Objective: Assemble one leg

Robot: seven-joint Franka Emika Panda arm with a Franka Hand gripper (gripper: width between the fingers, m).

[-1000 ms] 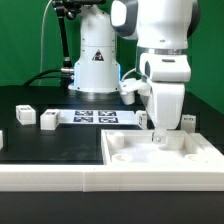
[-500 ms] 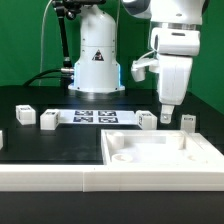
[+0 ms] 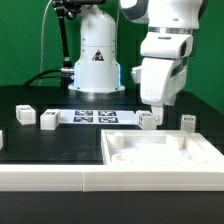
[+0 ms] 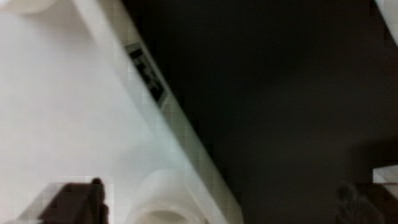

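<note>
Exterior view's left: a spare post and a second post stand on the black table, then the marker board. The leg stands at the board's right end, behind the white square piece. My gripper hangs just above the leg, jaws spread, holding nothing. Risk: if I descend off-centre, a finger clips the leg's top and topples it.

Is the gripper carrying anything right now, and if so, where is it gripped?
Nothing is held. The gripper is open. The wrist view shows only the table and the white square piece in its gap. It hangs over a leg without gripping it.
</note>
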